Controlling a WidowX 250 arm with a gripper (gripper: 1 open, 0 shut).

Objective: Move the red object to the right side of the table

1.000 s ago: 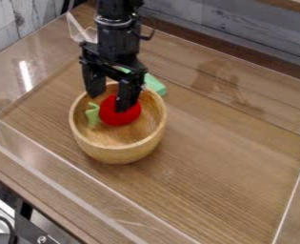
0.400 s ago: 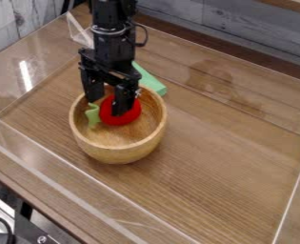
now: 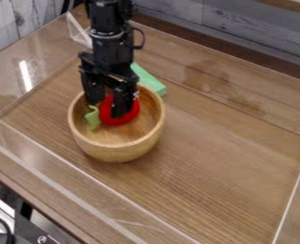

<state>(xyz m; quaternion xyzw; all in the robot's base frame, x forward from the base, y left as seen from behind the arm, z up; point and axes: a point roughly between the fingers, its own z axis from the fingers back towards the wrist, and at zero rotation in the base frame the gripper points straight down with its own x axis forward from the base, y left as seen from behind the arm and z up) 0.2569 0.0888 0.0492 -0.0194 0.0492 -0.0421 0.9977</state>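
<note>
The gripper (image 3: 109, 103) points down into the wooden bowl (image 3: 118, 136) on the table's (image 3: 229, 162) left side — fingers spread wide, straddling the red object (image 3: 120, 113), which lies in the bowl.

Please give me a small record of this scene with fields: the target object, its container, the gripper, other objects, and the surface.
target: small round red toy fruit, lying inside the bowl
container: round light-wood bowl, left part of the table
gripper: black gripper, pointing down, jaws open on both sides of the fruit, not closed on it
other: flat green rectangular block, behind the bowl
surface: brown wood-grain table, low clear walls
</note>
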